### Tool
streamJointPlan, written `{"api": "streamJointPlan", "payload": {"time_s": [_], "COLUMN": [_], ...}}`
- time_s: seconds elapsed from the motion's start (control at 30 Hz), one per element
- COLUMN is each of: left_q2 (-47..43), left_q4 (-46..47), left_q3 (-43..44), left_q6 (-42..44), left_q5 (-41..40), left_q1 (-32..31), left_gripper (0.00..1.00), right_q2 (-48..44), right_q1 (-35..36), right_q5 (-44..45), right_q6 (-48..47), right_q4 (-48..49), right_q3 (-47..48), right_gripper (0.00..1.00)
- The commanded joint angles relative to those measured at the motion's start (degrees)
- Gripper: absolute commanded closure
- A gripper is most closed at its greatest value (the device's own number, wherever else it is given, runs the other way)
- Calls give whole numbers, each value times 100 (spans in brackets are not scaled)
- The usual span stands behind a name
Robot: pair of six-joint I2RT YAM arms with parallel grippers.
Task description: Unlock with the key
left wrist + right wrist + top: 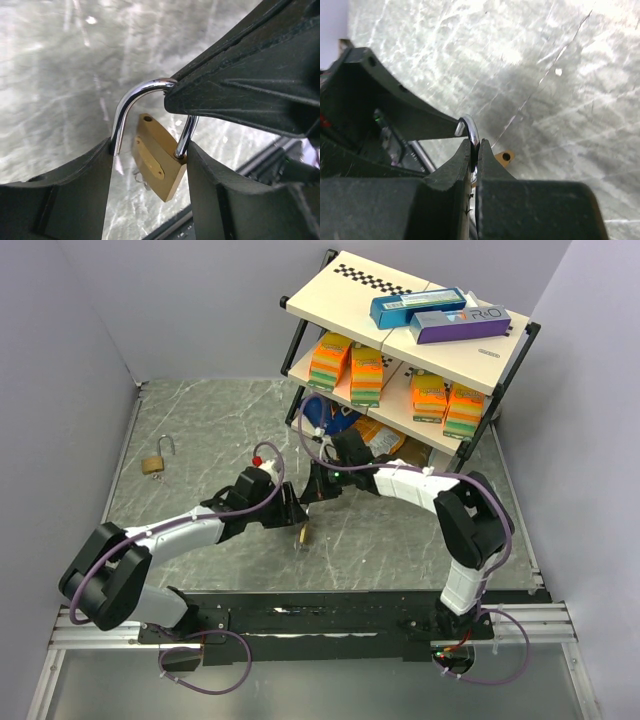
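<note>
Slippage is the chief danger now. Both arms share one padlock [155, 162] above the table [200, 430]. The right gripper [474, 145], reaching in from two o'clock in the left wrist view, is pinched tight on the crown of the silver shackle [137, 92]. The left gripper [150, 149] stands at a middling width with a finger against each leg of that shackle. The brass body hangs at six o'clock, swung aside, with one shackle end free of it (so the lock looks open already, by my reading). The key I cannot find in any view, and whether it sits in the body's underside is too small to tell.

Smooth round steel between hard fingers gives little purchase. If the right gripper lets go first, the free leg could skate off the left's finger and the padlock would drop. A twist by one arm against the other could lever the shackle out of both. A key in the keyway could be jolted loose. The second padlock [156, 462], at ten o'clock from the grippers in the top view and well apart, poses no hazard.
</note>
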Motion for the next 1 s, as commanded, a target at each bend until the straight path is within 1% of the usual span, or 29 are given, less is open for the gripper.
{"api": "streamJointPlan", "payload": {"time_s": [0.0,0.07,0.2,0.37,0.47,0.6,0.67,0.7,0.77,0.8,0.87,0.9,0.97], "left_q2": [-144,-127,-109,5,93,190,199,190,208,216,269,269,260], "left_q4": [-754,-877,-1000,-1202,-1307,-1501,-1501,-1519,-1598,-1624,-1773,-1835,-1984], "left_q3": [199,190,155,181,234,296,305,305,322,331,375,384,427], "left_q6": [14,-4,-65,-101,-109,-127,-109,-101,-101,-101,-109,-127,-153], "left_q5": [-1123,-1168,-1405,-1695,-1827,-2090,-2100,-2135,-2205,-2249,-2337,-2363,-2442], "left_q1": [-22,-22,-31,-31,-31,-31,-31,-31,-31,-31,-31,-31,-31], "left_gripper": [83,83,84,84,82,73,69,65,60,55,50,44,34], "right_q2": [210,351,562,949,1160,1362,1450,1476,1547,1573,1626,1643,1687], "right_q1": [233,259,303,303,303,303,303,312,295,294,312,312,312], "right_q5": [747,984,1135,775,529,432,423,414,397,388,379,370,370], "right_q6": [15,67,129,155,164,173,182,190,217,243,278,287,287], "right_q4": [-71,-132,-115,192,368,413,430,439,465,474,544,562,606], "right_q3": [468,582,767,995,1127,1303,1373,1400,1453,1461,1479,1479,1470], "right_gripper": [100,100,100,100,100,100,100,100,100,100,100,100,100]}}
